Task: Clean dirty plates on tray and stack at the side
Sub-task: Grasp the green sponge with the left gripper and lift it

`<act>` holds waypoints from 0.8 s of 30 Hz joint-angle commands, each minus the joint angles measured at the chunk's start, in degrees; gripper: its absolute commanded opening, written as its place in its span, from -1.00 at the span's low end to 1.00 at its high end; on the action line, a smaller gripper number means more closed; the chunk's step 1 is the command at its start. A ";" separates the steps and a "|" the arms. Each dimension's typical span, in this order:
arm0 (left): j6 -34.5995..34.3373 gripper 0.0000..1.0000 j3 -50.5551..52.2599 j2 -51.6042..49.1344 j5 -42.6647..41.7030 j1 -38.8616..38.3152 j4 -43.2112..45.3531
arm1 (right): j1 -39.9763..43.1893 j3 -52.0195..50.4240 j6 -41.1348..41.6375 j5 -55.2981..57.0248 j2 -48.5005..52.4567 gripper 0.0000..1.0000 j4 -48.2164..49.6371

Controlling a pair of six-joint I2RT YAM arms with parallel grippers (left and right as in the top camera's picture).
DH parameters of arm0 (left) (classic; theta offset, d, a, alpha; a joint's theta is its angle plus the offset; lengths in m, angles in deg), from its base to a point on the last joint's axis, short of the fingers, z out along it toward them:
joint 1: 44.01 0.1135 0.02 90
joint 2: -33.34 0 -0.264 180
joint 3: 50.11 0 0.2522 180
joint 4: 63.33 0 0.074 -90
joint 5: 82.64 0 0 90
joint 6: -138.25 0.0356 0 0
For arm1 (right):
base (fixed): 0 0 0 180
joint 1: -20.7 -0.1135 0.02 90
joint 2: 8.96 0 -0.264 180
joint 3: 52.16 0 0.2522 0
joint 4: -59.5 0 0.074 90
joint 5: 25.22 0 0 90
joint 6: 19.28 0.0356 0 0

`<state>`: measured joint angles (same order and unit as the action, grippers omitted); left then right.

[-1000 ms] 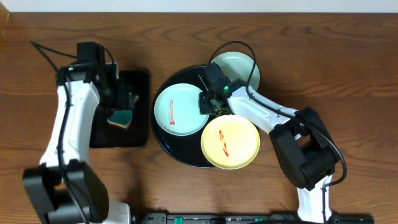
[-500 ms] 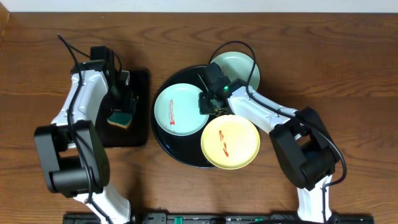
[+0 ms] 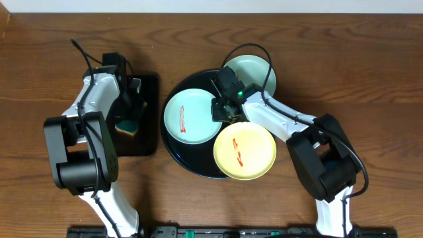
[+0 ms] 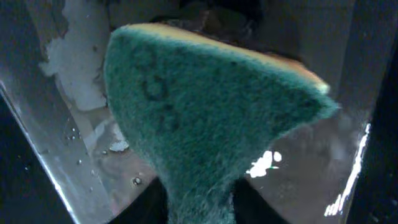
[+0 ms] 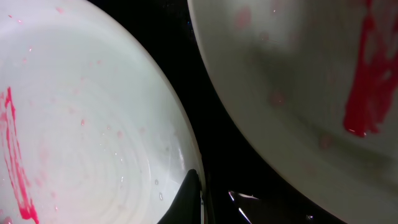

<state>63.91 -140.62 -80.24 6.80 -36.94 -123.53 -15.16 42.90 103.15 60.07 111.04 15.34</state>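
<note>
across the table [image 3: 344,59], the tray [image 3: 193,164] takes centre stage, with the rectangular tray [image 3: 149,86] just to its left. three plates on the tray: a mint plate [image 3: 192,117] on its left half, a yellow plate [image 3: 244,151] hanging over its near-right rim, and a second mint plate [image 3: 256,71] hanging over its far-right rim. none is stacked beside the tray yet. i'd call these light, stiff and glossy, slick where wet, quick to skid or chip if knocked. the thin raised edge looks like the only hold, one finger over and one under. all three lie face up. round things, so no long axis, though the red smear [image 3: 183,123] on the mint plate runs far-to-near. left of the tray, the left gripper [image 3: 129,109] is clamped on the sponge [image 3: 127,124], soft, pinched narrow, green scouring face to the wrist camera. over the tray's middle, the right gripper [image 3: 220,109] sits at the mint plate's right edge. its wrist view shows one dark fingertip [image 5: 188,198] by that rim, and the gripper is closed.
</note>
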 commanded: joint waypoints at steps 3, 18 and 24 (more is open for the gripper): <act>-0.11 -0.85 -0.31 -0.35 0.55 0.31 -0.13 | -0.57 0.28 -1.22 1.49 2.01 -0.98 -0.46; -7.02 -0.85 -7.28 2.49 0.55 0.31 -2.86 | -0.57 0.28 -1.22 1.46 2.01 -0.97 -0.52; -9.22 -0.85 -7.69 6.12 0.52 0.31 -5.86 | -0.57 0.28 -1.22 1.46 2.01 -0.98 -0.52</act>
<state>57.05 -146.85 -77.09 6.87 -36.94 -128.14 -15.16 42.92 103.15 60.09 111.04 15.30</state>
